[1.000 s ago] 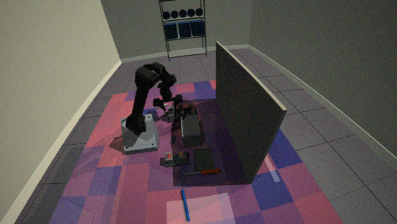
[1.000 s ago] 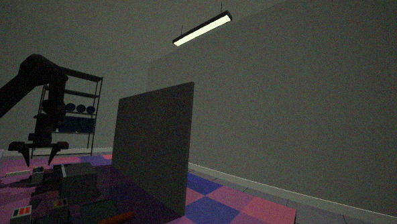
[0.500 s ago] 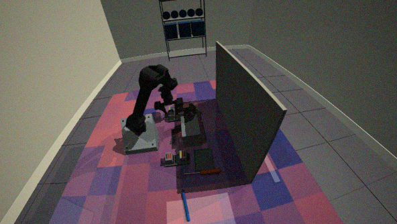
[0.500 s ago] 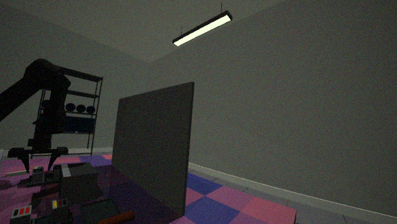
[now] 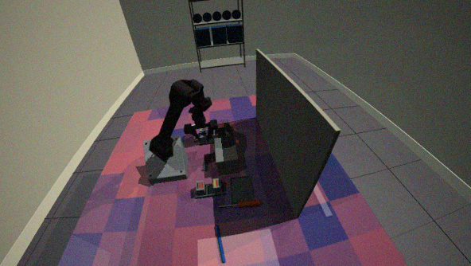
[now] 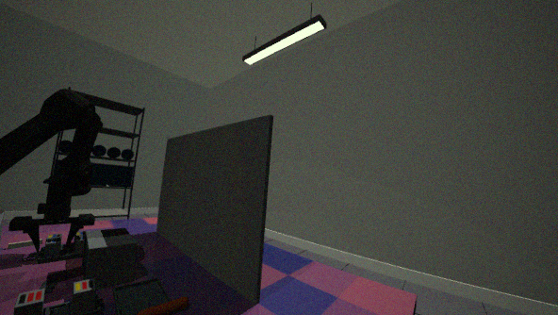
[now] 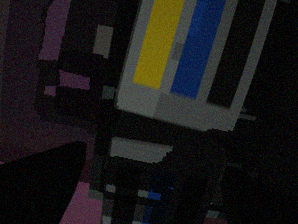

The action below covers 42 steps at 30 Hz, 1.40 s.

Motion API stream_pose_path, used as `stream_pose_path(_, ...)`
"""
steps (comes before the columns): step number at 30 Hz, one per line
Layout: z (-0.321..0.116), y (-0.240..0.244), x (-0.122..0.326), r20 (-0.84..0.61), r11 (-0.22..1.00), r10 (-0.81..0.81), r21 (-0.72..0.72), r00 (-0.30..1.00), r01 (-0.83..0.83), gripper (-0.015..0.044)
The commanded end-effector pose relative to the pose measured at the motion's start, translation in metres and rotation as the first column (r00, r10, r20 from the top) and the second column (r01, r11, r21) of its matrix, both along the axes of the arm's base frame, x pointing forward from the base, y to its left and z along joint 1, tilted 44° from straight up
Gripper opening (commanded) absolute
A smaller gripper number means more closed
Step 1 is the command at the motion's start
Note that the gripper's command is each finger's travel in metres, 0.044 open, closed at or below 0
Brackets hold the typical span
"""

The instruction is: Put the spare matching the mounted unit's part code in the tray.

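Note:
My gripper [image 5: 205,135] [image 6: 54,247] [image 7: 156,164] is open and low over the far holder, its fingers on either side of a small spare [image 6: 54,240]. A spare's yellow, blue and black code [image 7: 159,45] fills the upper wrist view; dark parts with a little blue show below it. Two other spares stand in the near holder: one [image 5: 200,186] [image 6: 30,298] with red and black bars, one [image 5: 216,184] [image 6: 84,286] with yellow and red. The dark tray [image 5: 242,189] [image 6: 139,293] holds nothing visible. The grey box-shaped unit [image 5: 227,164] [image 6: 106,259] stands between the holders; its back code is hidden.
A tall dark panel [image 5: 294,135] [image 6: 214,207] stands beyond the unit and tray. An orange-handled screwdriver [image 5: 250,204] [image 6: 165,306] lies beside the tray. A blue pen [image 5: 219,244] lies nearer the top camera. Shelving [image 5: 220,64] stands at the back wall.

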<state>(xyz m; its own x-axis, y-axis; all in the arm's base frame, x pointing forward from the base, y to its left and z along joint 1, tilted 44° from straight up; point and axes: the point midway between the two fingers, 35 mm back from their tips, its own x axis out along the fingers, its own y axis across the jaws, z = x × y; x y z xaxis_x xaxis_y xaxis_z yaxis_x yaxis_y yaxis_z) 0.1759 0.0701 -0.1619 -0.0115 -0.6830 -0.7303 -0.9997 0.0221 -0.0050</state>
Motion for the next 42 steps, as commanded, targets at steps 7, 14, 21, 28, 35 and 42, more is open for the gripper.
stream_pose_path(7, -0.004, -0.007, -0.002, -0.005, 1.0, 0.004, -0.008, 1.0, -0.004, 0.03)
stream_pose_path(14, -0.004, -0.006, -0.002, -0.004, 1.0, -0.001, -0.005, 1.0, 0.001, 0.0169)
stream_pose_path(21, -0.004, -0.006, -0.002, -0.004, 1.0, -0.001, -0.005, 1.0, 0.001, 0.0122)
stream_pose_path(28, -0.004, -0.006, -0.002, -0.004, 1.0, -0.001, -0.005, 1.0, 0.001, 0.0)
stream_pose_path(35, -0.003, -0.005, -0.002, -0.004, 1.0, -0.001, -0.005, 1.0, 0.001, 0.0)
stream_pose_path(42, 0.032, 0.031, 0.001, -0.006, 1.0, 0.003, -0.003, 1.0, -0.003, 0.0)
